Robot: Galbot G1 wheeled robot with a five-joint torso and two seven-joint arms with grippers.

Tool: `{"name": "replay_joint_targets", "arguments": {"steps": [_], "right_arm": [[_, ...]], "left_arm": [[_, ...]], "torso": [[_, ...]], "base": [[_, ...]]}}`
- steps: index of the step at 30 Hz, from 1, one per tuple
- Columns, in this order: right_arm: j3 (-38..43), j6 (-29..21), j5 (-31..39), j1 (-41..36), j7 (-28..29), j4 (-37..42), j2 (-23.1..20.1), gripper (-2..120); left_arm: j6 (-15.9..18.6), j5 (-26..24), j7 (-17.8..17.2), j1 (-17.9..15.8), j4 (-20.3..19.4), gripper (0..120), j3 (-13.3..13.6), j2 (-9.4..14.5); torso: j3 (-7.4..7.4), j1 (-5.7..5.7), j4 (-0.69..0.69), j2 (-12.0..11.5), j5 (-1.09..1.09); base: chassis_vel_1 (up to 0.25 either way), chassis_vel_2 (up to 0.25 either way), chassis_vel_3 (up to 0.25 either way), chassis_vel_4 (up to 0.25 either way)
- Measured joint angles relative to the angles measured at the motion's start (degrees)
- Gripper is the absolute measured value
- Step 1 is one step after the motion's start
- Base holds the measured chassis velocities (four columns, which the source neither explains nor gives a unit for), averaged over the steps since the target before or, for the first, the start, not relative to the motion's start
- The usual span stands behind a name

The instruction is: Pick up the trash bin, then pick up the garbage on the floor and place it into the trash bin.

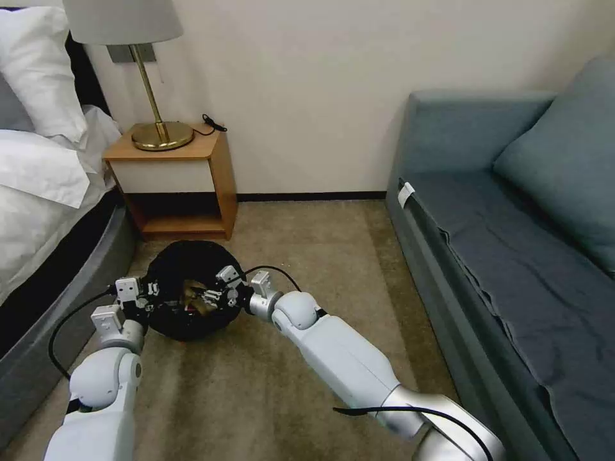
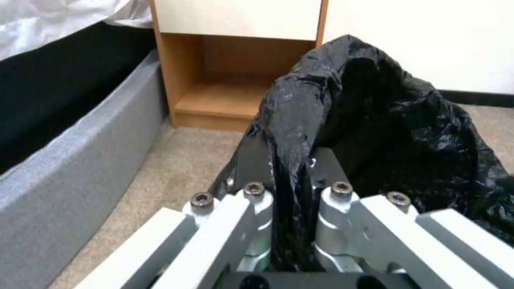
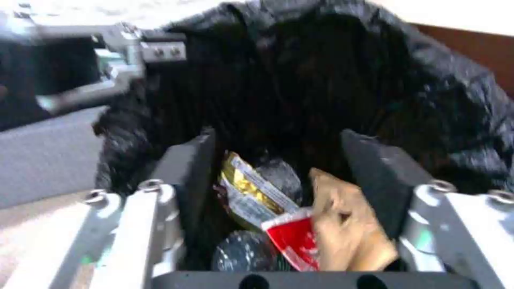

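Lower left, your left gripper (image 1: pixel 148 301) pinches the bin (image 1: pixel 186 256) liner steady so your spread right gripper (image 1: pixel 214 298) drops garbage (image 3: pixel 300 224) inside.

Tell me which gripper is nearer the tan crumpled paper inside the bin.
Right. The right gripper hangs open directly over the crumpled paper; the left gripper is clamped on the bin's rim liner.

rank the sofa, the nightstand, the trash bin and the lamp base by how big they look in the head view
1. sofa, by far the largest
2. nightstand
3. trash bin, close to the nightstand in apparent size; it sits nearer the camera, so that ranking is unsure
4. lamp base, smallest
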Motion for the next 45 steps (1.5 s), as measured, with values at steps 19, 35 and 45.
{"name": "replay_joint_targets", "arguments": {"steps": [19, 35, 45], "right_arm": [[5.6, -1.9, 4.3, -0.7, 2.6, 5.7, -4.1, 100], [14.9, -3.1, 6.4, -3.4, 5.8, 4.0, -8.0, 100], [19.7, -0.7, 2.2, -4.3, 5.9, -1.6, -7.4, 100]], "left_arm": [[0.5, -3.5, -0.9, 2.3, -4.7, 6, -2.2, -2.1], [1.3, -11.0, -5.6, 0.6, -1.5, 6, -6.6, -6.4], [2.3, -23.5, -7.9, -1.2, 2.7, 6, -9.7, -8.8]], "torso": [[0.00, 0.00, 0.00, 0.0, 0.01], [0.01, 0.00, 0.00, 0.0, 0.01], [0.00, 0.00, 0.00, 0.0, 0.00]], "base": [[0.000, 0.000, 0.000, 0.000], [0.000, 0.000, 0.000, 0.000], [0.000, 0.000, 0.000, 0.000]]}}
